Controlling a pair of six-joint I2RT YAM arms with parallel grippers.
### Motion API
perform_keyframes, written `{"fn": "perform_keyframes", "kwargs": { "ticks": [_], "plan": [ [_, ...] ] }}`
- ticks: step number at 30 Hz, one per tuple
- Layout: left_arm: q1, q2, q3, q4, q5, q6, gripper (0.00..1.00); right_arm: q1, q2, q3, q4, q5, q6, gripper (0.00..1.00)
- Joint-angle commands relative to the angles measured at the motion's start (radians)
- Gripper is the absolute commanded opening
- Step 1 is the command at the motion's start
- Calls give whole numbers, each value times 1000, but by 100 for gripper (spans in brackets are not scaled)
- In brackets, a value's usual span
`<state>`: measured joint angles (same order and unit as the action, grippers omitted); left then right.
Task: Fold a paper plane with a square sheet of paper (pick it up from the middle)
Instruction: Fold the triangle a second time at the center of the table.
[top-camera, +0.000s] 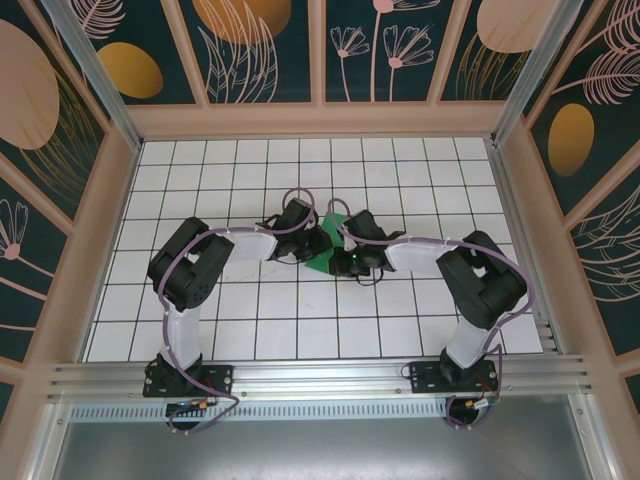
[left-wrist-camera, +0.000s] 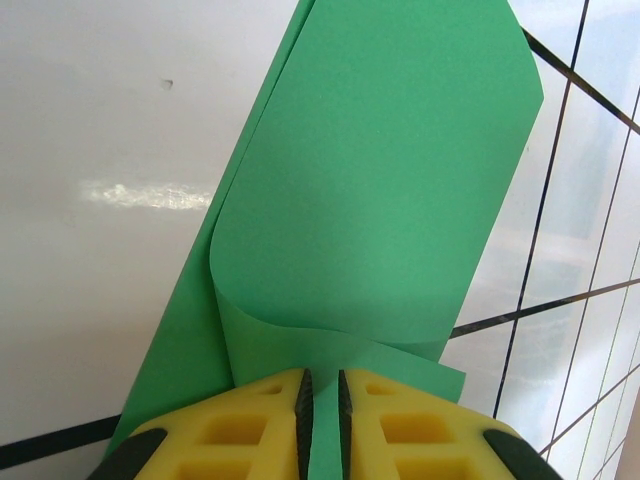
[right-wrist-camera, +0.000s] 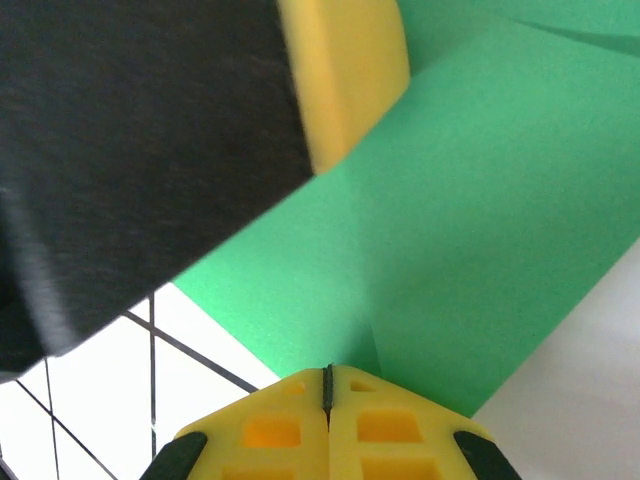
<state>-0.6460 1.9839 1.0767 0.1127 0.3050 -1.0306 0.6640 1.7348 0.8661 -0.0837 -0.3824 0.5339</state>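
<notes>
1. Bright-green square sheet of paper (top-camera: 320, 262) at the middle of the white gridded desk (top-camera: 400, 170), mostly hidden in the top view under the two wrists meeting over it.
2. Left gripper (left-wrist-camera: 322, 385) slightly open, with a thin strip of the sheet between its yellow fingers (left-wrist-camera: 250, 425). Just beyond the fingertips, paper curled over in a soft roll, upper layer lying back across the lower one, not pressed flat.
3. Right gripper (right-wrist-camera: 327, 385) closed tip to tip with no gap, set right against the near edge of the green. Cannot tell whether any paper is caught in that seam.
4. In the right wrist view, upper left blocked by a blurred black housing (right-wrist-camera: 140, 150) and one yellow finger of the left gripper, close above the sheet.
5. Left arm (top-camera: 185, 275) and right arm (top-camera: 480, 275) with elbows well apart, forearms angled inward to the centre, crowding the paper from both sides.
6. Purple cables (top-camera: 297, 192) looping along both arms.
7. Aluminium rail (top-camera: 320, 375) across the near edge, carrying both bases.
8. Wood-framed walls with dark floral panels (top-camera: 270, 50) to the left, right and far side of the desk.
</notes>
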Motion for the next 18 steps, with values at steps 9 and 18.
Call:
{"fn": "perform_keyframes", "kwargs": {
  "ticks": [9, 18],
  "plan": [
    [11, -9, -43, -73, -43, -7, 20, -71, 38, -31, 38, -128, -35, 5],
    [10, -10, -47, -73, -46, -7, 20, -91, -25, -34, 61, -168, -49, 6]
  ]
}}
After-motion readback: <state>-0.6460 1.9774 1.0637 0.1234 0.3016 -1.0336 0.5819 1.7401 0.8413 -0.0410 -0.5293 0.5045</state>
